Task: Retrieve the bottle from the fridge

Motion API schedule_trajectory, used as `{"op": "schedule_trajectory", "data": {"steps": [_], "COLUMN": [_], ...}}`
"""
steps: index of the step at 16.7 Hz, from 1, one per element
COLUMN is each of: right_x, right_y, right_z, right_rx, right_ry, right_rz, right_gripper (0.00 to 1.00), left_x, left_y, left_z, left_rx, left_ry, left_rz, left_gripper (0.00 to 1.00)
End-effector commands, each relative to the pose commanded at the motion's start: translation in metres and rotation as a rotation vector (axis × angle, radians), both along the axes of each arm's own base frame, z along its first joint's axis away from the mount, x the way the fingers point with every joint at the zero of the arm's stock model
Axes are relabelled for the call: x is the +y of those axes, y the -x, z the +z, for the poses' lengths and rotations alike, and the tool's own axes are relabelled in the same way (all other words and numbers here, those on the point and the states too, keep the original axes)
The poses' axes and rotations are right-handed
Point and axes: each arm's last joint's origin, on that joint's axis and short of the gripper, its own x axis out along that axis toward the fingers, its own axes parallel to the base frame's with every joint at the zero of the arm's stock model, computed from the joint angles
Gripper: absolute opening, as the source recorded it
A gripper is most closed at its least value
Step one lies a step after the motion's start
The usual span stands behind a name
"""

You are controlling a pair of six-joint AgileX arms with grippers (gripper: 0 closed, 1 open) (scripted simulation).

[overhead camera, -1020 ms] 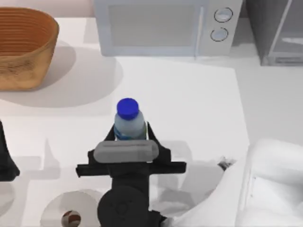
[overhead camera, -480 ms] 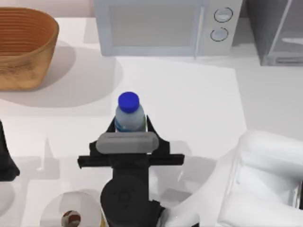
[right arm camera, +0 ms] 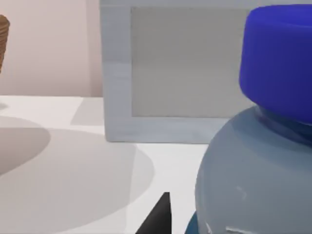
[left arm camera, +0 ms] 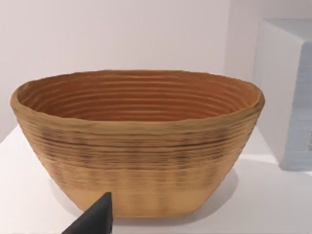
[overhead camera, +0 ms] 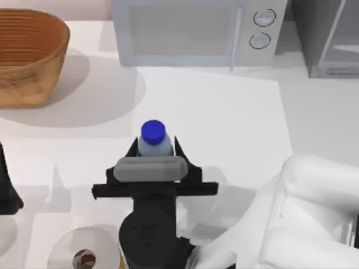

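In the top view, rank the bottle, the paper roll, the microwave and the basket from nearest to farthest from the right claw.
1. The bottle, standing between the fingers of the right claw.
2. The paper roll, at the near edge, left of that arm.
3. The microwave, at the back, middle of the table.
4. The basket, at the back left corner.
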Motion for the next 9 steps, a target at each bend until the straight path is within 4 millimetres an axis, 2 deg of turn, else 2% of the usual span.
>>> {"op": "schedule_trajectory", "data": {"steps": [3,9], "right_x": [0.0000,0.0000], "right_y": [0.0000,0.0000], "right_z": [0.0000,0.0000], "right_rx": [0.000,0.000], "right_ry": [0.000,0.000], "right_rz": [0.000,0.000], "right_gripper": [0.98,1.00], "left_x": [0.0000,0.0000], "left_y": [0.0000,0.0000], "left_z": [0.0000,0.0000], "left_rx": [0.000,0.000], "left_ry": [0.000,0.000], "left_rz": [0.000,0.000], "left_gripper": [1.00,1.00]}}
